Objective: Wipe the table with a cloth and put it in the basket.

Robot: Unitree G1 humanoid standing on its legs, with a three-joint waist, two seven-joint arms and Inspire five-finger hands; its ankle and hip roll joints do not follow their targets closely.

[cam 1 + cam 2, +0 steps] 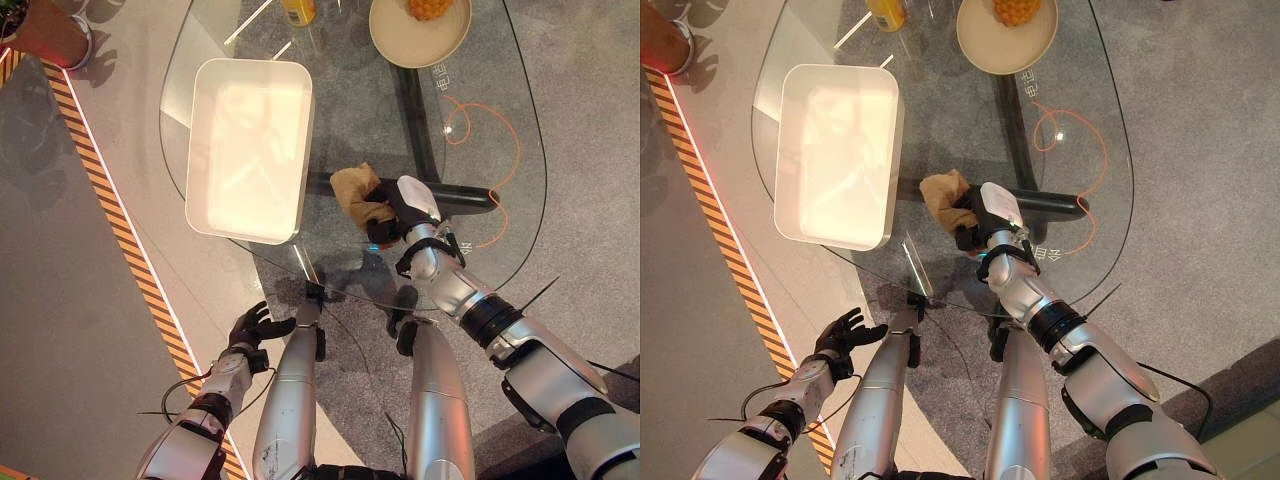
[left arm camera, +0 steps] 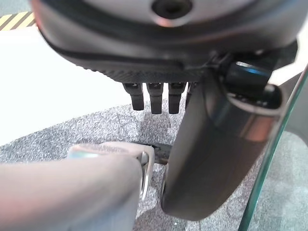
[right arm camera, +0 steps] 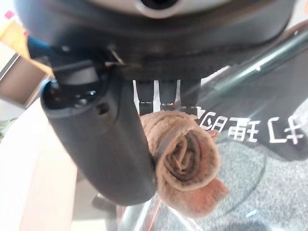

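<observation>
A crumpled tan cloth (image 1: 352, 188) lies on the glass table (image 1: 480, 110) near its front edge. My right hand (image 1: 405, 212) grips it from the near side. In the right wrist view the cloth (image 3: 185, 163) is rolled up between the thumb (image 3: 106, 144) and the curled fingers (image 3: 166, 98). The white rectangular basket (image 1: 250, 150) stands empty on the table's left part, a short way left of the cloth. My left hand (image 1: 250, 328) hangs beside the table's front edge, over the floor, with relaxed fingers (image 2: 151, 98) and nothing in it.
A beige plate (image 1: 400, 40) with a yellow fruit (image 1: 428, 8) stands at the table's far side, a yellow bottle (image 1: 298, 10) beside it. An orange cord (image 1: 505, 150) loops at the table's right. Striped tape (image 1: 110, 210) runs along the floor on the left.
</observation>
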